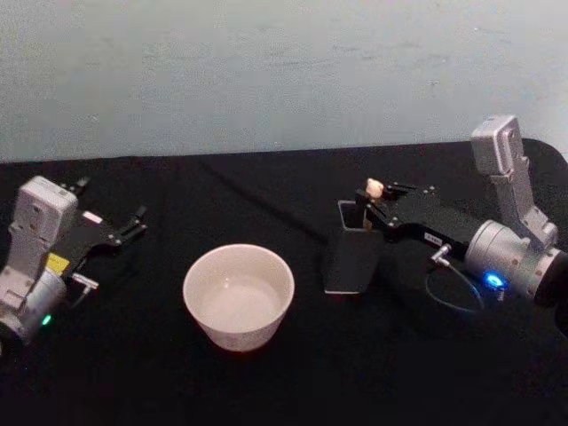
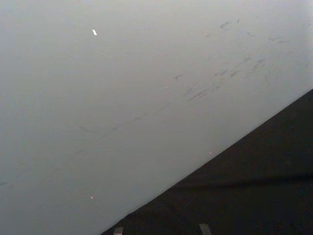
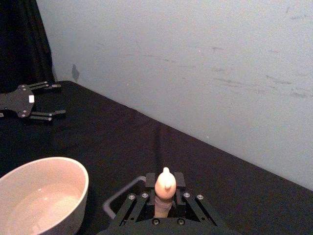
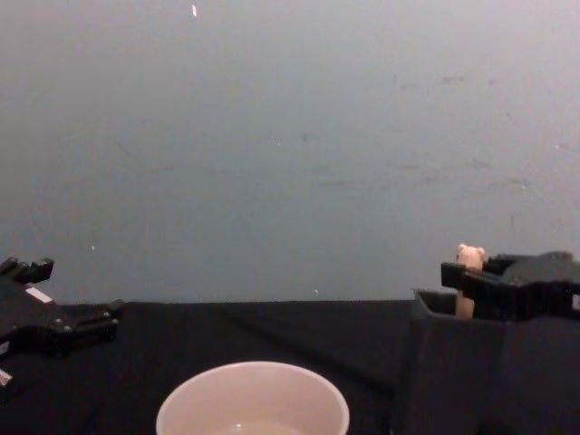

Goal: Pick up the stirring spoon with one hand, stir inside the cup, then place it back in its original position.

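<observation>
Left gripper (image 1: 112, 209) sits idle at the left edge of the black table (image 1: 257, 191), fingers spread apart and holding nothing. The cup (image 1: 232, 334) stands at centre, well apart from it. To the right, just beside the cup, is the dark grey holder (image 1: 347, 259). The stirring spoon (image 1: 374, 186) stands upright in the holder. Right gripper (image 1: 369, 209) is clamped on the spoon's beige handle just under the bear head, above the holder's rim.

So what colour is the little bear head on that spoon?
Pale beige. The spoon, in the right gripper, shows its bear head best in the right wrist view.
</observation>
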Robot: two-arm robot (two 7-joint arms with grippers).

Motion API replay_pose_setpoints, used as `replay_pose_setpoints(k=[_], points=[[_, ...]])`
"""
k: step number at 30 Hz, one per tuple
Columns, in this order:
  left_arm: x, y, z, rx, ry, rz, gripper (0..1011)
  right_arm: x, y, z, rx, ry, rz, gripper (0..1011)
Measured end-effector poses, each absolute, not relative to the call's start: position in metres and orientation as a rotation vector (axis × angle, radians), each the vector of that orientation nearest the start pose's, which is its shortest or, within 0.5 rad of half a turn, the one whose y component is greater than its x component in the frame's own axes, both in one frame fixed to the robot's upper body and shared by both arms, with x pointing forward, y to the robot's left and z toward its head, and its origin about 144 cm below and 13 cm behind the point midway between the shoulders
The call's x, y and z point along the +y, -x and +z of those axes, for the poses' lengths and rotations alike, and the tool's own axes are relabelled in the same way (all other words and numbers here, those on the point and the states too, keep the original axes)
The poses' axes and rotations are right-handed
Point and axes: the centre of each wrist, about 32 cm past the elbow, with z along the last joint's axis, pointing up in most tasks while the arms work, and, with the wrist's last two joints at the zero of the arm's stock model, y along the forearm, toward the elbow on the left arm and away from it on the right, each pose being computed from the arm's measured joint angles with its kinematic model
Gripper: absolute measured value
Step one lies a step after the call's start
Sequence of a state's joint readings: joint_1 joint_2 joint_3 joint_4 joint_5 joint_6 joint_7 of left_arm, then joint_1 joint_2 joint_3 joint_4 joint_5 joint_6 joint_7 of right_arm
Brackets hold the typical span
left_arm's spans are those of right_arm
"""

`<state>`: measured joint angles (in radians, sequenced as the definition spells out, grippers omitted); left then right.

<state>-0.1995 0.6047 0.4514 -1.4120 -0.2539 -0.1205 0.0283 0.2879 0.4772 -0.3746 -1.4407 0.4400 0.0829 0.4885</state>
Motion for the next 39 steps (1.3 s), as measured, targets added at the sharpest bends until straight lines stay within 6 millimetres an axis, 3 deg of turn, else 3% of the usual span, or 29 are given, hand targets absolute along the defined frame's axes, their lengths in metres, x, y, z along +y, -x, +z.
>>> replay_pose_setpoints(k=[39], points=[[0.31, -0.489, 1.14, -0.285, -0.305, 1.248, 1001, -0.291, -0.517, 1.229, -0.017, -0.03, -0.82, 223]])
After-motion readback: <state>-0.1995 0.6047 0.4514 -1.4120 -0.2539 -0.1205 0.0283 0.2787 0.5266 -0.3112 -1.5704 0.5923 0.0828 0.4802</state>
